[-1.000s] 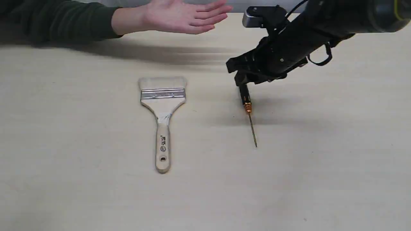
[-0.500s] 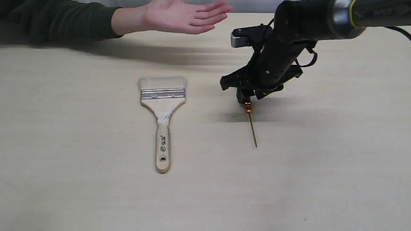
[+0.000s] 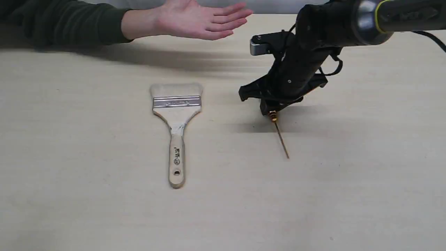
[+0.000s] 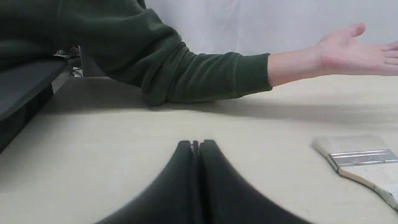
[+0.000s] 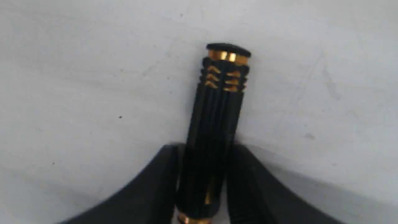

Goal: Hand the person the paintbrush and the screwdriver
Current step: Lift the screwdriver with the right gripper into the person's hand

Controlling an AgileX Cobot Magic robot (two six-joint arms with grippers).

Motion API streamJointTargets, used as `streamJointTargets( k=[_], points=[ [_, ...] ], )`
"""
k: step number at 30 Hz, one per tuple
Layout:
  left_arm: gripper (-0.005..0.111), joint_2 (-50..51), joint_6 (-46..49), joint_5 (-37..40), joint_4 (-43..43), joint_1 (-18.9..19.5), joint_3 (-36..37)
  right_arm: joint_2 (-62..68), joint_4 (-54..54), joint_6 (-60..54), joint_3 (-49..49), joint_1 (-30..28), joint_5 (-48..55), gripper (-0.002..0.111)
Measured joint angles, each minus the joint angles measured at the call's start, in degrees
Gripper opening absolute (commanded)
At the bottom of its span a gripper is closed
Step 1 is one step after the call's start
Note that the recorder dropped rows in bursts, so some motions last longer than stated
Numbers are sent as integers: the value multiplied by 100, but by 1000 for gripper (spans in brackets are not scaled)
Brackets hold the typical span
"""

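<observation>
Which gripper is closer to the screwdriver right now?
Right. The right gripper is clamped on the screwdriver at its black handle. The left gripper is shut and empty, outside the exterior view; its camera shows the paintbrush, not the screwdriver.

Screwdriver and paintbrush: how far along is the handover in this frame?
Done: nothing; the person's hand is open and empty. In hand: the right gripper is shut on the screwdriver by its handle, low over the table; lift-off is unclear. Left: carry it to the hand, then the paintbrush, which lies untouched on the table, with the left gripper shut and empty.
</observation>
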Motion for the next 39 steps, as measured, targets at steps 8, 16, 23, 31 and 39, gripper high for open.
streamJointTargets(
  k=[8, 16, 23, 31, 39],
  points=[
    [0, 0, 0, 0, 0, 0, 0, 0, -219, -8, -13, 0, 36, 4],
    [0, 0, 0, 0, 0, 0, 0, -96, -347, 80, 48, 0, -59, 4],
    [0, 0, 0, 0, 0, 0, 0, -970, -382, 39, 584, 0, -337, 4],
    [0, 0, 0, 0, 0, 0, 0, -2225, -392, 16, 1115, 181, -756, 4],
    [0, 0, 0, 0, 0, 0, 0, -2545, -406, -2, 663, 600, -1041, 4]
  ],
)
